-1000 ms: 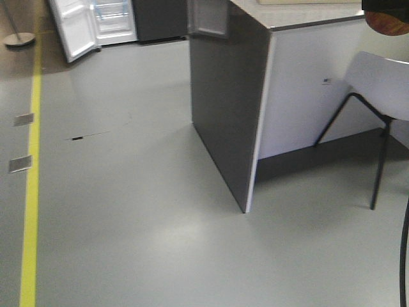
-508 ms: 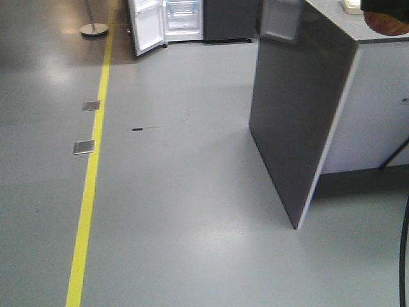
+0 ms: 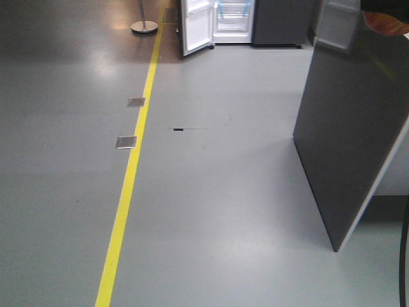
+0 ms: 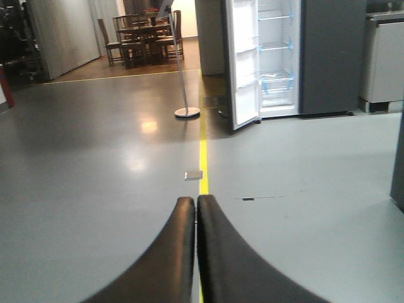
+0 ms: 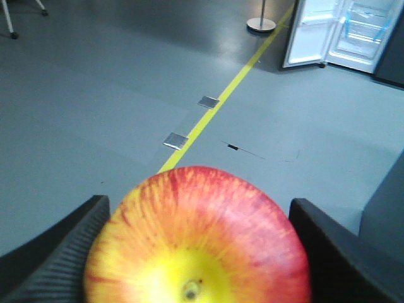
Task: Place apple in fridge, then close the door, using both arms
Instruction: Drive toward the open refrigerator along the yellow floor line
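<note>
Flanking the floor (image 3: pixel 223 192) toward the fridge (image 3: pixel 233 25) — grey panel (image 3: pixel 345 147), yellow line (image 3: pixel 128 185).

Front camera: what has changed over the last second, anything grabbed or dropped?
The whole view has swung left: the fridge, door open, slid from the frame's top left to top centre, the yellow floor line and dark grey panel shifted right, and the chair dropped out of view. Unchanged: the apple sits in the same top right corner; nothing picked up or released.
</note>
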You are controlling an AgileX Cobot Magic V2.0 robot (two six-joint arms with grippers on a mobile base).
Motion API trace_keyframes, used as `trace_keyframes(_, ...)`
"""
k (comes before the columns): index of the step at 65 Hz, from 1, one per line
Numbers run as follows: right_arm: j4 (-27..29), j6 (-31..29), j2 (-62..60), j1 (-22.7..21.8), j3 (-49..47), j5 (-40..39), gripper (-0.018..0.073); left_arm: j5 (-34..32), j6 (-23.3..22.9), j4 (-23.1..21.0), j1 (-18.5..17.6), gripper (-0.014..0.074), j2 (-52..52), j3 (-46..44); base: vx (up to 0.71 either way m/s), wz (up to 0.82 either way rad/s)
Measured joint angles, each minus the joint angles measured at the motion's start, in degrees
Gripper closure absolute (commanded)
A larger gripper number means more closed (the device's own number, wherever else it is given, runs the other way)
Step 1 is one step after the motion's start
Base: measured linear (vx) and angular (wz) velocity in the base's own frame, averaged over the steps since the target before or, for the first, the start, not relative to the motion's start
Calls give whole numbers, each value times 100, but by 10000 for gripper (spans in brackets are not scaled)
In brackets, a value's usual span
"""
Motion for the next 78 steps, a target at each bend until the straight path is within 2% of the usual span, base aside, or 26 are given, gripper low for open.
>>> trace_keyframes(31,0,0,0,0,0,0,440,0,0,0,0,603,0,0,9,16)
trace_keyframes(78,0,0,0,0,0,0,440,0,0,0,0,603,0,0,12,1)
